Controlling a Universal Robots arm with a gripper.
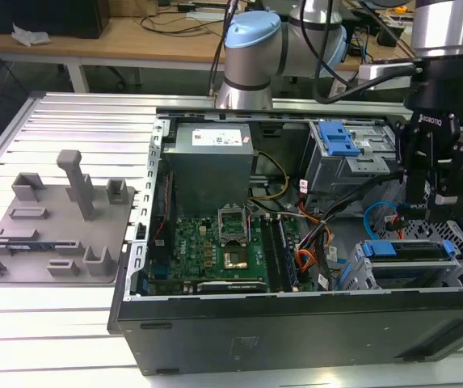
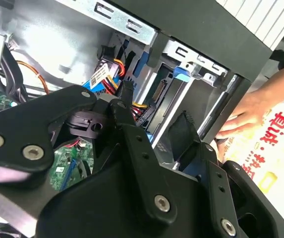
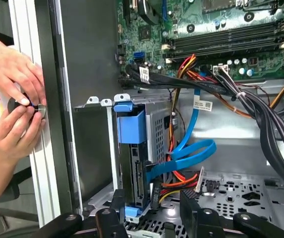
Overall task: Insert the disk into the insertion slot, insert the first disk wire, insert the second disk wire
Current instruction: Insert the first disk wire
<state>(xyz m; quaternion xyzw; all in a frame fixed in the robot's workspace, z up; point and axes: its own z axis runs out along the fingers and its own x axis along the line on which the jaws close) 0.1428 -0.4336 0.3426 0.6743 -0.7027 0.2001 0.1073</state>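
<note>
The disk [image 3: 132, 171], in its blue carrier, sits down inside the slot [image 3: 159, 126]; in the exterior view too the disk [image 1: 405, 252] lies in the slot [image 1: 351, 273] with blue plastic showing along its top. The end effector [image 1: 413, 212] hangs right above the slot. In the first wrist view its two black fingers are spread wide, one to each side of the slot's open end, and the end effector [image 3: 149, 206] grips nothing there. The second wrist view shows the same spread end effector [image 2: 155, 102] pointing into the slot. The blue cable [image 3: 194, 148] loops out beside the slot, and its end reaches the disk's exposed edge. Under that loop the orange-red wires [image 3: 180, 176] run towards the same edge, ending in a small black plug that sits against the disk; whether either plug is fully seated, I cannot tell. Beyond the slot lies the green motherboard [image 1: 223, 246], in the same open case [image 1: 296, 331]. Outside the case wall next to the slot, a person's hands [image 3: 13, 99] pinch a small round part. The case rests on a ribbed metal surface [image 1: 77, 121].
</note>
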